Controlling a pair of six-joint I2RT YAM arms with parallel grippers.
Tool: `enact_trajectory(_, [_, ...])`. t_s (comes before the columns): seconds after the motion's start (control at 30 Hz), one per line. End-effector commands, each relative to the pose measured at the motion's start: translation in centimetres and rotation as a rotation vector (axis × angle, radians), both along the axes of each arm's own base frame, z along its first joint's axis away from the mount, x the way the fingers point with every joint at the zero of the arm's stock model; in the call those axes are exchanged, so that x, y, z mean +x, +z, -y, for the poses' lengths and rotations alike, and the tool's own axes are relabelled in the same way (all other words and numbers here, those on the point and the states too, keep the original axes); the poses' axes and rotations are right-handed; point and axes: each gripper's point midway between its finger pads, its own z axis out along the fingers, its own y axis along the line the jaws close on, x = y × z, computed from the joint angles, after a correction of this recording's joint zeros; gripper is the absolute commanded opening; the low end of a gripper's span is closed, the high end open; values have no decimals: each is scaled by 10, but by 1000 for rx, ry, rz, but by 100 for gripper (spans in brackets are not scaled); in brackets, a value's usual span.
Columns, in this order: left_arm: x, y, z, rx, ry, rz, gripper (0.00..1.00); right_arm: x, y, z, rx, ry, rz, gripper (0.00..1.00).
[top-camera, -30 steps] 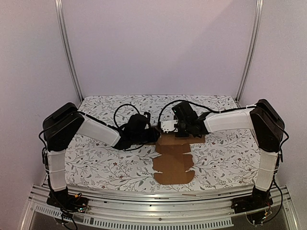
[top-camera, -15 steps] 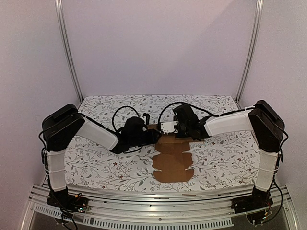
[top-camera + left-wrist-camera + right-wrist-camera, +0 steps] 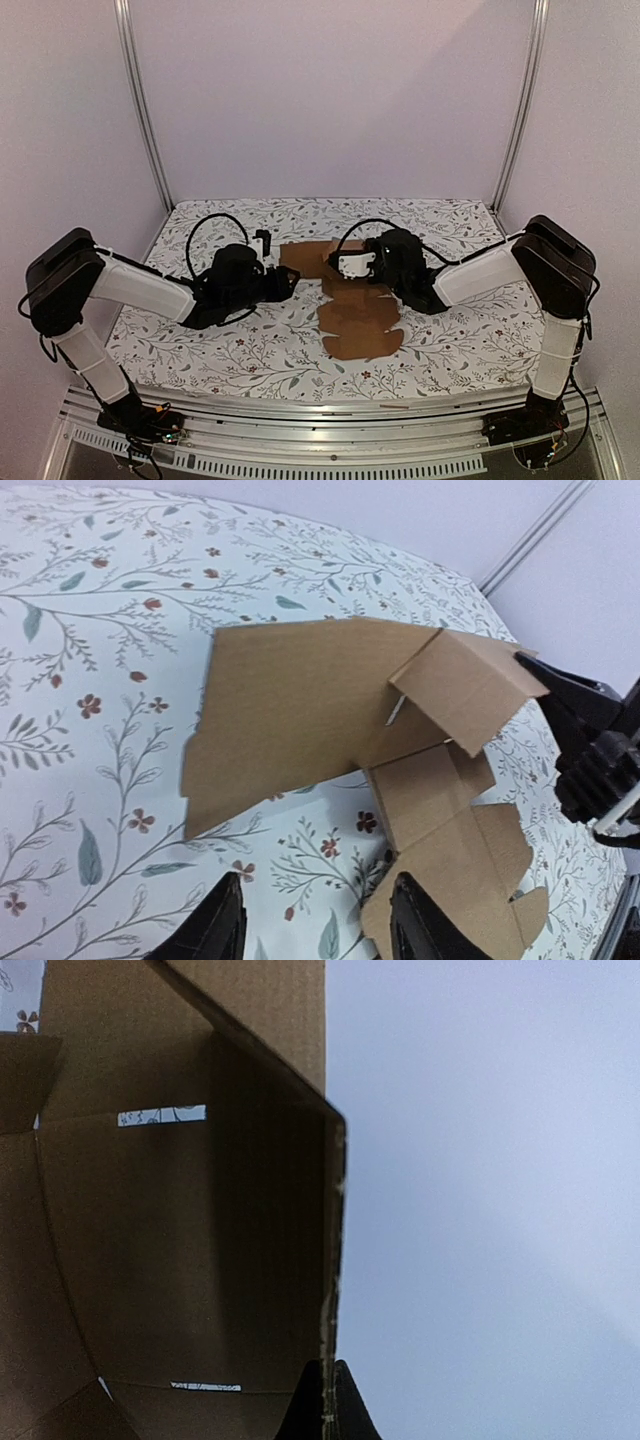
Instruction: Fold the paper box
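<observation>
The table's covered in a white cloth [image 3: 250, 345] printed with grey leafy vines and little red flowers. It's boxed in by plain pale lilac walls [image 3: 330, 100], with a slim aluminium post [image 3: 140, 110] in each back corner and a slotted metal rail [image 3: 320, 415] along the near edge. The paper box [image 3: 360, 325] sits about mid-table between the two arms. It's plain matte brown cardboard, mostly lying flat as a die-cut sheet with notches, slits and rounded tabs at the near end. One squarish flap [image 3: 465, 685] on its far right side is creased up off the cloth. The right gripper [image 3: 325, 1400] has its black fingertips pressed together on that flap's thin edge, and its own camera shows the shaded inner face of the cardboard with two narrow slots. The left gripper [image 3: 318, 922] is held up off the table just left of the sheet, fingers spread, nothing between them but cloth.
</observation>
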Motion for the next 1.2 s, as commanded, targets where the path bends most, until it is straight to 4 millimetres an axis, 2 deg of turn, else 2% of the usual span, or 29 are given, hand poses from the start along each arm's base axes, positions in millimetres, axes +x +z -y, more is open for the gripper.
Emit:
enact_trajectory(0.0, [7,-14,-38,75,99,13,49,-9,24,-1,49,17,150,0])
enact_trajectory(0.13, [7,-12,-57,84,160,28,49,-13,13,2,29,16,204,0])
enact_trajectory(0.27, [17,-22,-74,110,233,-9,50,-15,5,0,10,15,241,0])
enact_trajectory(0.53, [49,-37,-77,134,264,-15,51,-21,-14,-4,-35,38,202,0])
enact_trajectory(0.63, [58,-39,-48,124,113,0,51,-23,-23,-2,-52,33,163,0])
enact_trajectory(0.7, [53,-37,-20,81,-33,29,51,-23,-25,-1,-48,24,150,0])
enact_trajectory(0.77, [44,-32,-1,27,-150,55,51,-23,-28,1,-51,16,148,0])
enact_trajectory(0.9, [29,-27,16,-33,-279,77,51,-24,-35,4,-62,13,148,0])
enact_trajectory(1.17, [14,-29,56,-94,-470,61,53,-27,-41,5,-76,6,149,0])
